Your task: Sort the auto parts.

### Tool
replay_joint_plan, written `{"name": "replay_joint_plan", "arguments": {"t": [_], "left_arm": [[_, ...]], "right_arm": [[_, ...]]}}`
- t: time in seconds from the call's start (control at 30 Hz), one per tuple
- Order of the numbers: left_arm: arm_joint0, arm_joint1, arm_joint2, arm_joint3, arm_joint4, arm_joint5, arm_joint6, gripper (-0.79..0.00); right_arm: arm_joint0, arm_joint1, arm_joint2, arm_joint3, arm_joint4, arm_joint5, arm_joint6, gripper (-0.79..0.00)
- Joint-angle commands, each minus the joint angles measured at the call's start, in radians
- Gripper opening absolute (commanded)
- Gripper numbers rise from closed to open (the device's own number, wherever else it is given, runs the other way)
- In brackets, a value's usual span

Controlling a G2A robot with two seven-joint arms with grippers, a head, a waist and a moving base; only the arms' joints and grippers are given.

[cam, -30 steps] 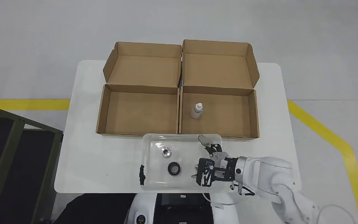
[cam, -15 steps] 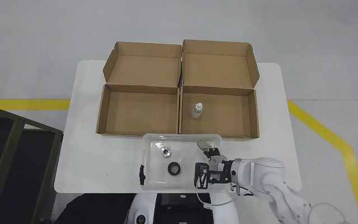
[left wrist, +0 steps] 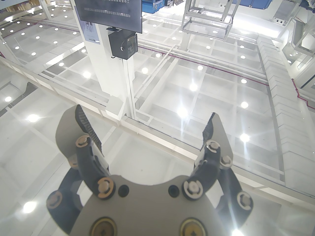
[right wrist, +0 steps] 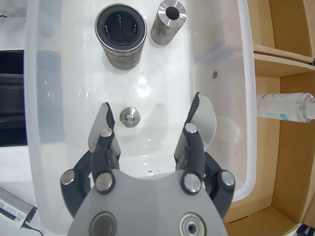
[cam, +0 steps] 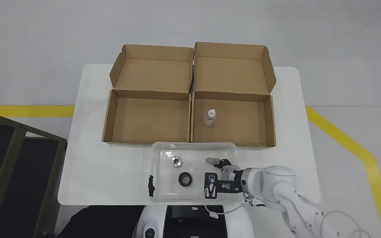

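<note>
Small steel disc (right wrist: 130, 117) lies within the spread right gripper (right wrist: 151, 104), untouched.

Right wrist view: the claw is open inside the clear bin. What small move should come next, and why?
Probably nudge the right claw sideways until it is centred on the small round steel part. The claw is open, but the part lies on the clear bin floor close to one fingertip, off the midline. Closing now would likely push it aside.

Tray (cam: 161, 146) on table (cam: 89, 154) near my side, left box (cam: 147, 119) and right box (cam: 238, 122) side by side behind it; bottle (cam: 209, 116) in right box. In tray: sleeve (cam: 176, 161) behind bearing (cam: 186, 178), small disc (right wrist: 130, 117) right of both, between fingers (right wrist: 200, 114) of my right tool (right wrist: 151, 110).
</note>
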Motion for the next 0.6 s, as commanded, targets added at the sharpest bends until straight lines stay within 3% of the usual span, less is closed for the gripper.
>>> {"name": "replay_joint_plan", "arguments": {"t": [0.0, 0.3, 0.57], "left_arm": [[0.0, 0.0, 0.0, 0.0, 0.0, 0.0, 0.0, 0.0], [0.0, 0.0, 0.0, 0.0, 0.0, 0.0, 0.0, 0.0], [0.0, 0.0, 0.0, 0.0, 0.0, 0.0, 0.0, 0.0]], "right_arm": [[0.005, 0.0, -0.007, 0.007, 0.001, 0.001, 0.011, -0.228], [0.022, -0.002, -0.035, 0.032, -0.002, 0.008, 0.059, -0.283], [0.032, -0.002, -0.057, 0.038, -0.009, 0.009, 0.09, -0.431]]}}
